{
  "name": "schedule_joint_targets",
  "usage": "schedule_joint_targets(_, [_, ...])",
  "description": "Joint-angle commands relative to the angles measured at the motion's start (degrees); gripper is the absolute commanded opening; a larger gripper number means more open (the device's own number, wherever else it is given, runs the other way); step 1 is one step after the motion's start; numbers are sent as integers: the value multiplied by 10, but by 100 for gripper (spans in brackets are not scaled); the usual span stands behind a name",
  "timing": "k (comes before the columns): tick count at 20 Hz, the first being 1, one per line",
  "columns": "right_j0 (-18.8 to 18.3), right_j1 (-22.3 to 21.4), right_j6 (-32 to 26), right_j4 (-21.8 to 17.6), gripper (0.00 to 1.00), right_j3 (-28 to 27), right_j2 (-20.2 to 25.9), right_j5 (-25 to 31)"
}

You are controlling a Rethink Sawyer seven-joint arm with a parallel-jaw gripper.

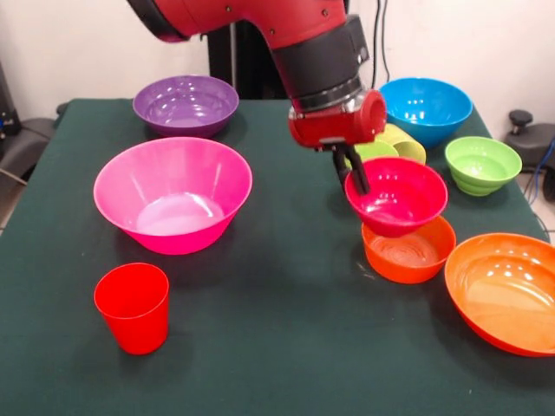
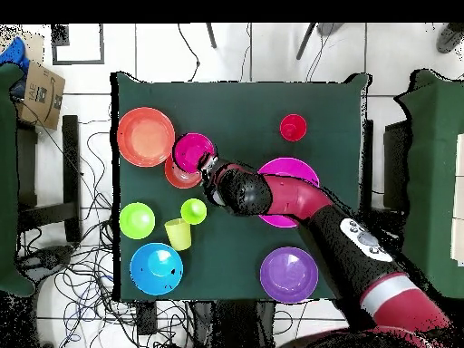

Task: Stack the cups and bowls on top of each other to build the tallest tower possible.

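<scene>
The gripper (image 1: pixel 357 178) is closed on the near-left rim of the magenta bowl (image 1: pixel 401 196), one black finger inside the wall and the other outside, and holds it lifted and slightly tilted. The bowl hangs just above and a little behind the small orange bowl (image 1: pixel 408 251), which sits upright on the table (image 1: pixel 286 347) beside the large orange bowl (image 1: pixel 507 290). From overhead the magenta bowl (image 2: pixel 193 150) overlaps the small orange one (image 2: pixel 180 175), so the step in hand looks like carrying the magenta bowl away from that orange bowl, towards the back. No tower stands yet: every other piece rests singly. The pink bowl (image 1: pixel 173 195) and purple bowl (image 1: pixel 186 104) lie to the left in the front view, the red cup (image 1: pixel 133 308) stands alone near the front edge, and the blue bowl (image 1: pixel 425 108) and ribbed green bowl (image 1: pixel 482 165) sit at the far right. The yellow cup (image 2: pixel 178 234) and lime cup (image 2: pixel 193 211) lie close together, partly hidden behind the arm in the front view. The next move likely calls for carrying the magenta bowl on, back and to the left, away from the orange one, still held.
</scene>
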Motion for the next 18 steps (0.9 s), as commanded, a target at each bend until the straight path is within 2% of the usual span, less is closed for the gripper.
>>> schedule_joint_targets(1, [-25,-40,-23,21,0,40,46,103])
schedule_joint_targets(6, [-34,-50,-28,6,0,44,35,117])
schedule_joint_targets(11, [-38,-64,-40,-27,0,38,-9,133])
schedule_joint_targets(18, [-53,-51,-66,-60,0,27,-25,133])
